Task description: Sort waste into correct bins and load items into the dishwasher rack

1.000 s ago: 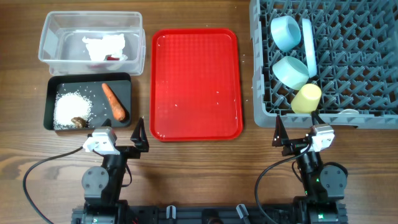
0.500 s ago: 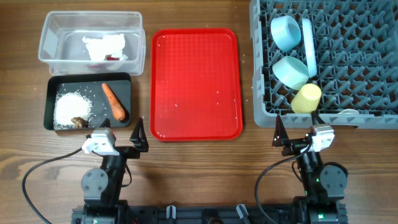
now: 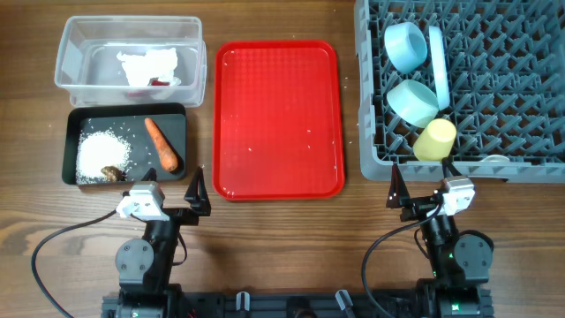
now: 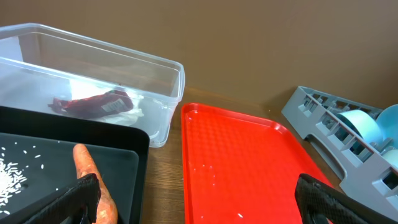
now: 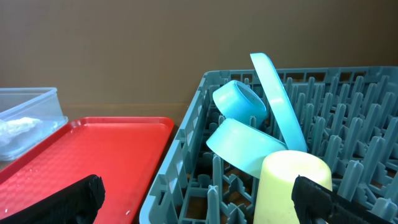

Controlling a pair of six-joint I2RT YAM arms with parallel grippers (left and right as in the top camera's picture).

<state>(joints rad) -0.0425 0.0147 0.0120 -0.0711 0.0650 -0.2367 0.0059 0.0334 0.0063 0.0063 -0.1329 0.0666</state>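
The left gripper [image 4: 199, 202] and right gripper [image 5: 196, 202] hang wide open, holding nothing. Carrot [image 3: 162, 144] and rice [image 3: 103, 152] lie in the black tray [image 3: 177, 119]. Tissue [image 3: 148, 64] and wrapper [image 4: 93, 102] lie in the clear tub [image 3: 79, 40]. Bowls [image 3: 413, 102], plate [image 3: 438, 66] and cup [image 3: 435, 140] sit in the rack [image 3: 503, 106].

The tub [image 3: 71, 35] sits at the upper left of the tabletop [image 3: 291, 238], with the shallow tray [image 3: 177, 119] directly below it in the frame. The serving tray [image 3: 278, 115] lies in the middle, just right of both. The rack [image 3: 512, 106] fills the upper right.

In the tub, the tissue [image 3: 148, 64] lies toward its right half, with the wrapper [image 3: 159, 82] at the tissue's lower edge. In the shallow tray, the rice [image 3: 102, 152] is on the left, the carrot piece [image 3: 162, 144] on the right, and the food lump [image 3: 111, 173] is at the rice's lower edge.

Along the rack's left side, the upper bowl [image 3: 406, 46] sits above the lower bowl [image 3: 413, 102], and the cup [image 3: 435, 140] is below that. The plate [image 3: 438, 66] stands on edge just right of the bowls.
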